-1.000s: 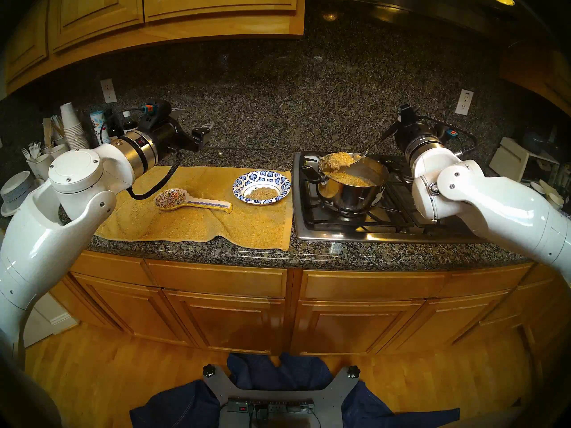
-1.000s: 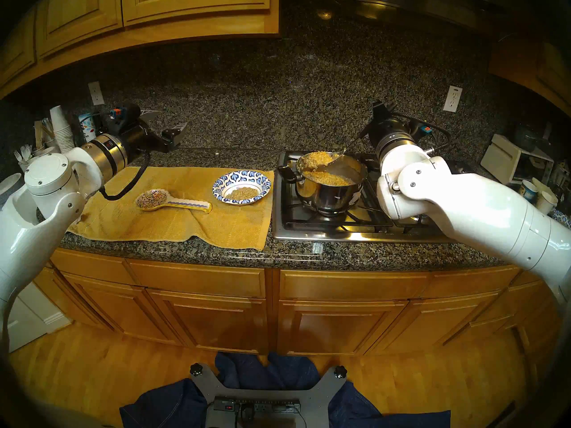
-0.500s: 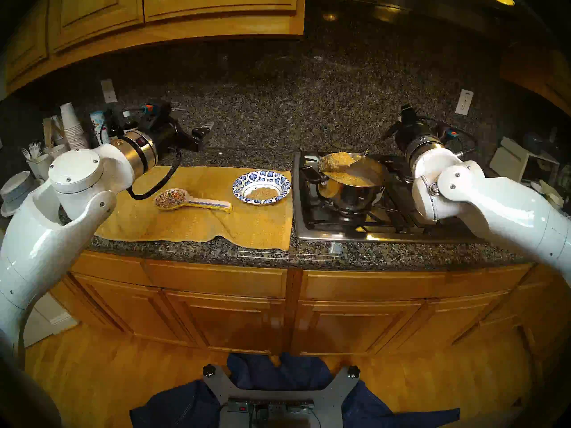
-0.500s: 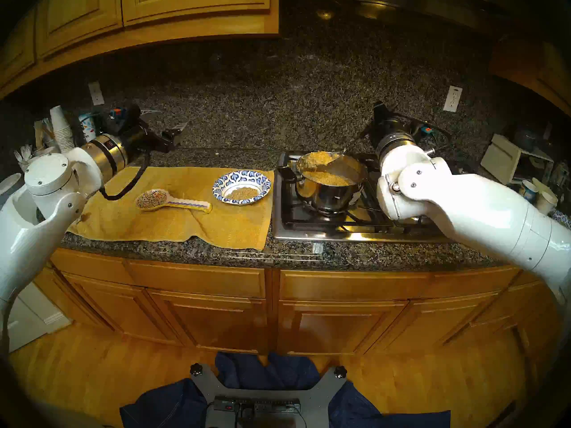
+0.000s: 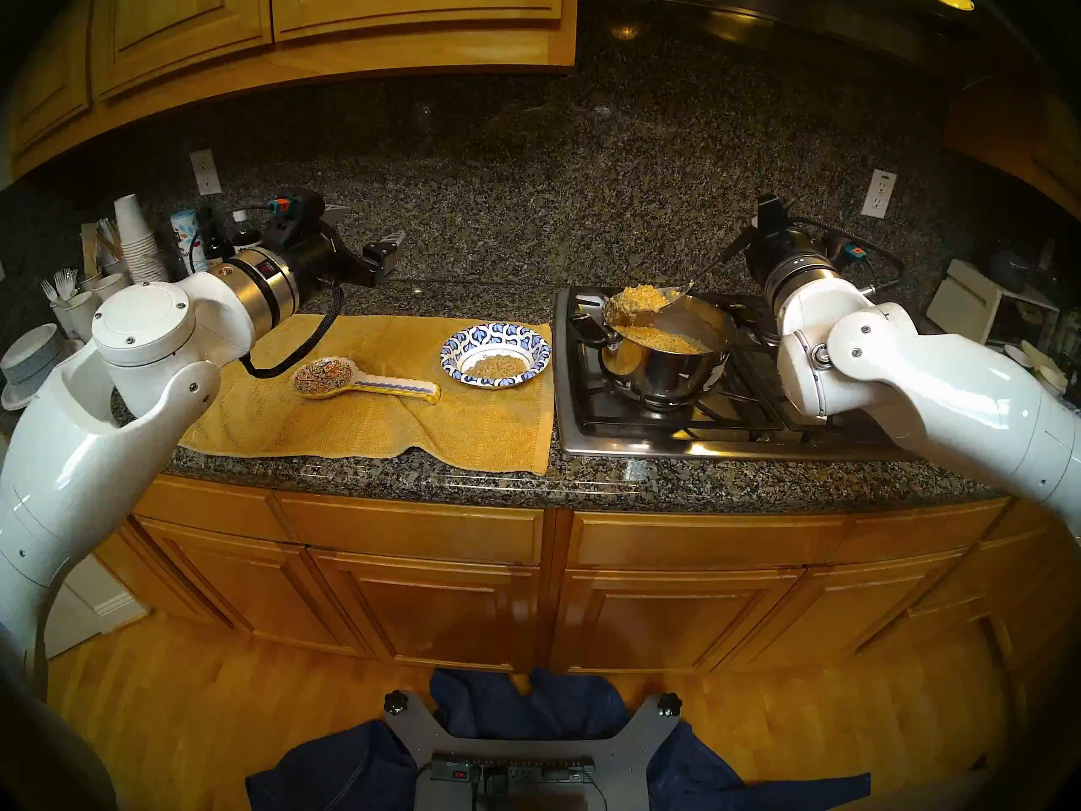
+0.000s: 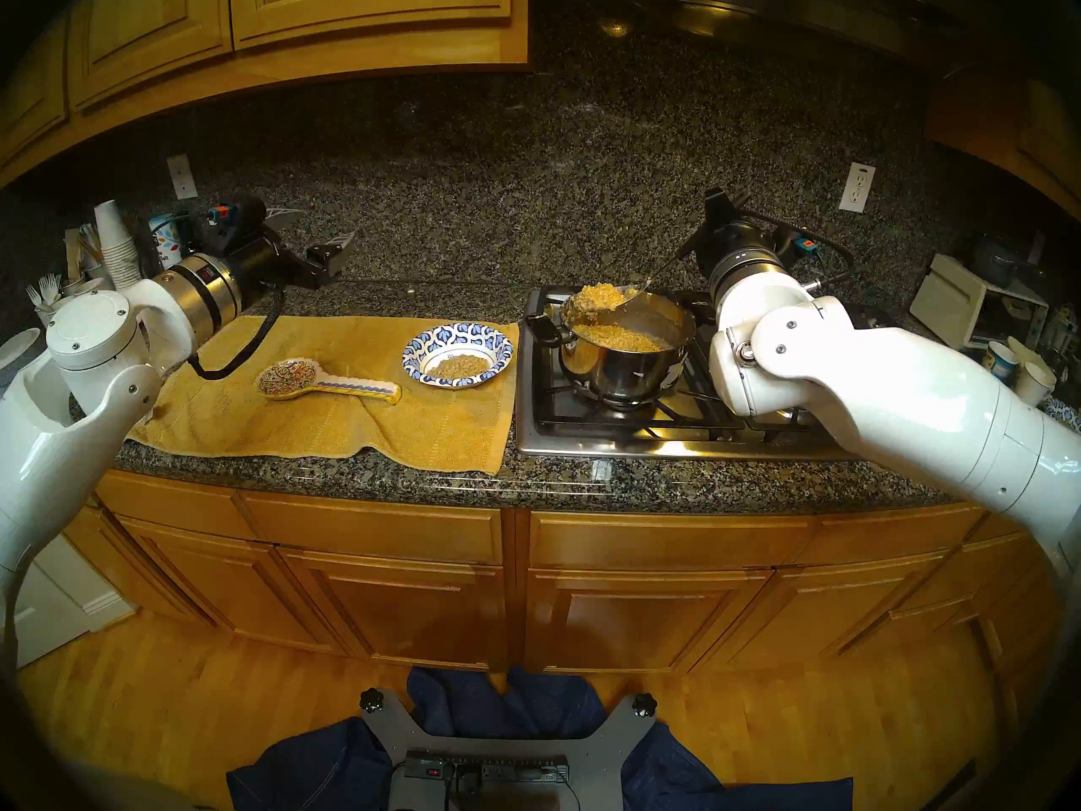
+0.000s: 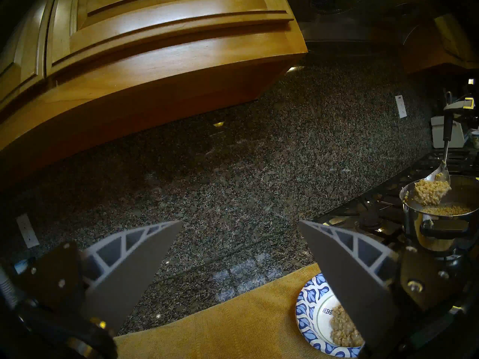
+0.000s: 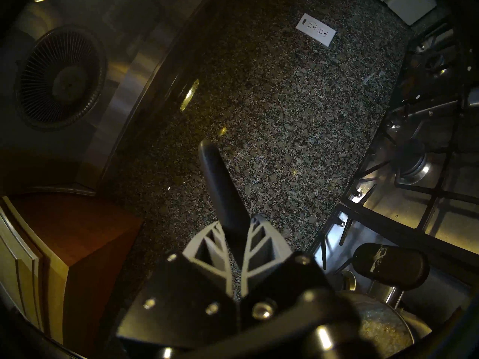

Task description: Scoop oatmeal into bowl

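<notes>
My right gripper (image 5: pixel 754 230) is shut on the black handle (image 8: pixel 220 187) of a steel spoon (image 5: pixel 672 296). The spoon carries a heap of tan-yellow oatmeal (image 5: pixel 637 298) above the left rim of the steel pot (image 5: pixel 667 365). More oatmeal (image 5: pixel 667 339) lies in the pot. The blue-and-white bowl (image 5: pixel 456 347) stands on the yellow towel left of the stove and holds a small portion of oatmeal (image 5: pixel 494 367). It also shows in the left wrist view (image 7: pixel 308 301). My left gripper (image 5: pixel 368 230) is open and empty, high over the towel's back left.
A painted spoon rest (image 5: pixel 362 382) lies on the yellow towel (image 5: pixel 351 429). The pot stands on the gas stove (image 5: pixel 749 418), its black handle (image 5: pixel 591 331) pointing at the bowl. Cups and bottles (image 5: pixel 134 248) crowd the far left; boxes and cups (image 5: pixel 988 306) the far right.
The loaded spoon has risen a little and drifted slightly left over the pot's left rim. The right wrist has shifted slightly with it. The left arm has not moved.
</notes>
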Tool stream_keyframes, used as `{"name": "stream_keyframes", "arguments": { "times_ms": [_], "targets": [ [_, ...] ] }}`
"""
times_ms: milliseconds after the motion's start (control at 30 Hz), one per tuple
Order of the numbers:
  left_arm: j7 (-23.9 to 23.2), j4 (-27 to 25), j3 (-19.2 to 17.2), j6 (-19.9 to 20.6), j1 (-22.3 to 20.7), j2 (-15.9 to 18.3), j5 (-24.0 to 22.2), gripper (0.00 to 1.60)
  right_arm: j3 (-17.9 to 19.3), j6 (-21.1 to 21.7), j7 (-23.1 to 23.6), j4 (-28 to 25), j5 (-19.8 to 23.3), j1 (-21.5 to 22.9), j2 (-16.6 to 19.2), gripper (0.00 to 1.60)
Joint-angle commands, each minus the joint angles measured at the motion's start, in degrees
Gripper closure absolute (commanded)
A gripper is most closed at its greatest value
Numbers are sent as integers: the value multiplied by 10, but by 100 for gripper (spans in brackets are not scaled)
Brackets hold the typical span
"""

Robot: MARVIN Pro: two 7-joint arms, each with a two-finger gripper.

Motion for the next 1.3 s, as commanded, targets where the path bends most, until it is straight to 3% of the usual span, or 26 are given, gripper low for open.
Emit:
{"name": "stream_keyframes", "arguments": {
  "times_ms": [0,400,767,967,1000,1033,1267],
  "targets": [
    [1,-7,-14,-9,-18,-1,0,0,28,-1,8,-8,-10,36,-20,160],
    [2,-7,-14,-8,-18,0,0,0,21,4,0,-8,-11,47,-110,160],
    [2,-7,-14,-8,-18,0,0,0,-16,25,-1,0,-8,58,-182,160],
    [2,-7,-14,-8,-17,0,0,0,-43,32,1,16,-14,55,-224,160],
    [2,-7,-14,-8,-17,0,0,0,-47,28,-1,29,-17,55,-244,160],
    [2,-7,-14,-8,-17,0,0,0,-51,33,2,25,-16,56,-237,160],
    [2,-7,-14,-8,-18,0,0,0,-74,21,-6,84,-31,58,-289,160]
  ]
}}
